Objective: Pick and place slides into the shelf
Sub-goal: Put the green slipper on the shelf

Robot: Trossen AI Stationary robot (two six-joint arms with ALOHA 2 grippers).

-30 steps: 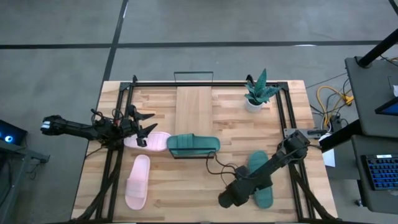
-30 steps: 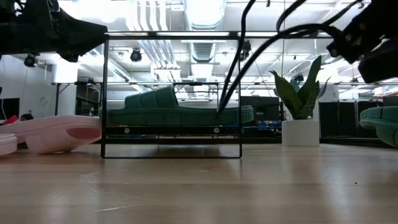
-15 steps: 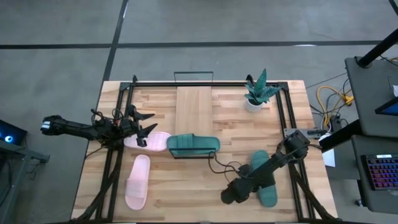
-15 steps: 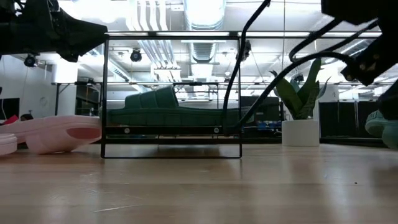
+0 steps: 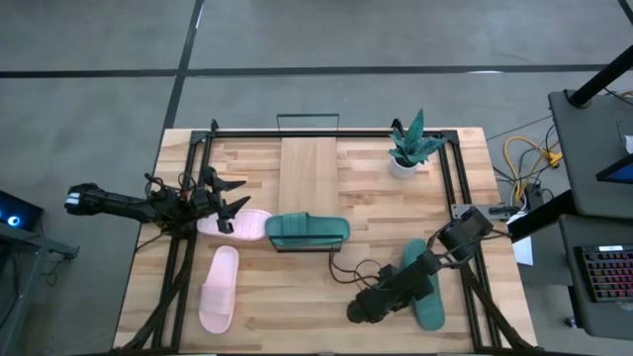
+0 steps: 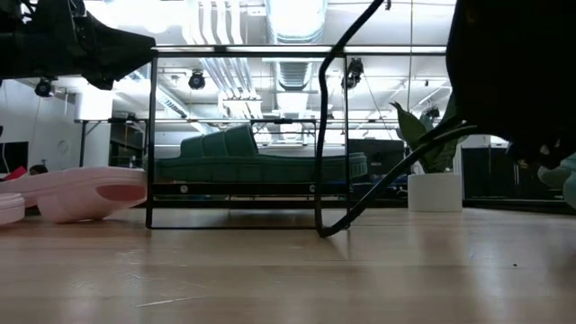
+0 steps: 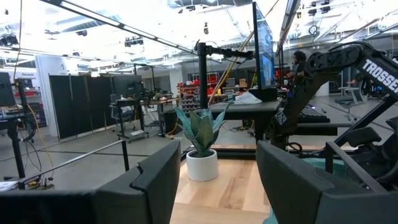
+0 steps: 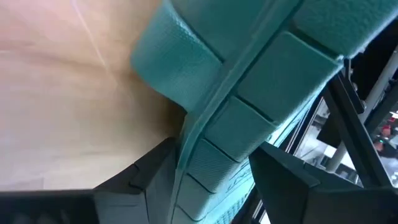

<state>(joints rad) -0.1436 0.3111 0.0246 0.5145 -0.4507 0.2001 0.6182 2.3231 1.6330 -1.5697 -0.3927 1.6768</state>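
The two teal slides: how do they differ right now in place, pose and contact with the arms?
The teal slide at table centre lies crosswise on the shelf, untouched. The teal slide at the right lies nearly lengthwise, with the right tool low against it, its strap between the fingers in the right wrist view. Only the right one is off the shelf.

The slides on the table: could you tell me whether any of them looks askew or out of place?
One teal slide is already on the shelf. One pink slide lies crosswise to the left of it, the other pink slide lengthwise. The right gripper is at the second teal slide.
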